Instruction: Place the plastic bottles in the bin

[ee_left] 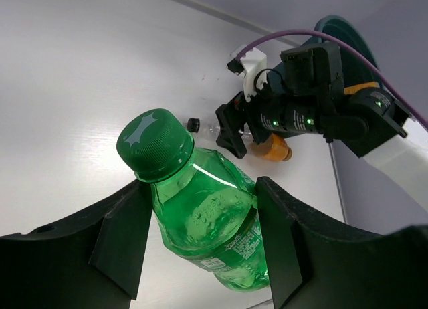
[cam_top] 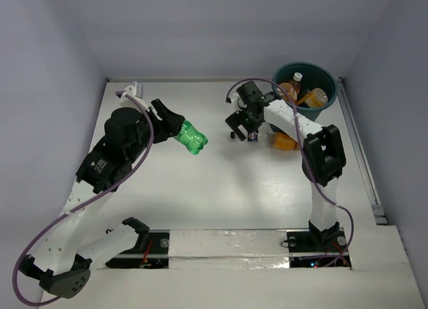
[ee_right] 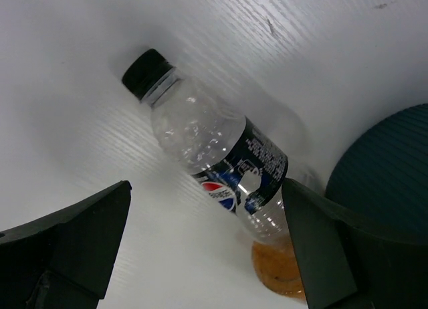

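Jaws of left gripper [ee_left: 200, 219] clamp green bottle [ee_left: 200, 209]; right gripper [ee_right: 204, 192] gapes over dark-labelled bottle [ee_right: 214, 152], eight o'clock of bin [cam_top: 306, 68].

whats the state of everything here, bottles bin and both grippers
green bottle: capped, held by left gripper
left gripper: shut on green bottle
clear bottle: capped, lying on table
right gripper: open, over clear bottle
bin: upright, holds several orange bottles
another orange bottle: lying beside bin
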Motion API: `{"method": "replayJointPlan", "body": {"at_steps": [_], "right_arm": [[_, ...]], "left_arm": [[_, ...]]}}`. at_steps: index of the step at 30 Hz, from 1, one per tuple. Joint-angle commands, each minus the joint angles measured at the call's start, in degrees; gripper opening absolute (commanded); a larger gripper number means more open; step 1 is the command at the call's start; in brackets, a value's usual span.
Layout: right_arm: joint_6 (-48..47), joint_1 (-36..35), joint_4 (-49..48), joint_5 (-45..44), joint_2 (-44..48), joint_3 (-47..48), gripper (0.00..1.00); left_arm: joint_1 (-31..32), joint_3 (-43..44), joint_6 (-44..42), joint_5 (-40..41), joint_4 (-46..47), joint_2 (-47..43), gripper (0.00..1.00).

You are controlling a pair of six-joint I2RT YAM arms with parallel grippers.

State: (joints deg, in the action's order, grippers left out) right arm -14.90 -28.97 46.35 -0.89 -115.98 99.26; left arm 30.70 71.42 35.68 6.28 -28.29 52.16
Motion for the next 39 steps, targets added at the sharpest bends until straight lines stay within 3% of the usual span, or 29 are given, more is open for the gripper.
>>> {"method": "replayJointPlan", "body": {"at_steps": [1,8,14,18,22,28,32,39], "right_arm": [[-3.0,0.0,1.2,-4.0,-2.0,3.6,1.00],[-0.9,0.0,3.7,-0.1,-6.9,5.9,1.00],[2.3,-1.2,4.9,3.5,-8.5,6.3,0.93],[5.8,-2.9,2.3,7.3,-6.9,3.8,0.80],[14.4,-2.9,-5.7,9.3,-1.5,0.9,0.52],[22.0,-2.9,-9.9,7.3,13.2,5.2,0.51],[24.9,1.4,-9.2,3.3,21.0,10.4,0.51],[29.1,16.9,-10.7,-4.8,28.4,8.6,0.51]], "left_arm": [[-1.1,4.3,-1.7,-2.2,-2.4,-0.7,0.20],[-1.6,8.6,-3.1,-2.7,-3.7,0.0,0.20],[-1.6,10.6,-3.1,-3.4,-2.8,0.6,0.20],[-1.6,10.5,-2.6,-4.2,-0.8,0.7,0.20],[-1.6,11.3,-2.3,-4.9,0.9,1.2,0.20],[-1.6,12.0,-1.5,-7.8,4.4,2.2,0.21],[-1.6,10.7,-1.0,-8.4,6.9,2.3,0.21],[-1.6,10.8,-1.8,-7.8,9.0,2.6,0.21]]}}
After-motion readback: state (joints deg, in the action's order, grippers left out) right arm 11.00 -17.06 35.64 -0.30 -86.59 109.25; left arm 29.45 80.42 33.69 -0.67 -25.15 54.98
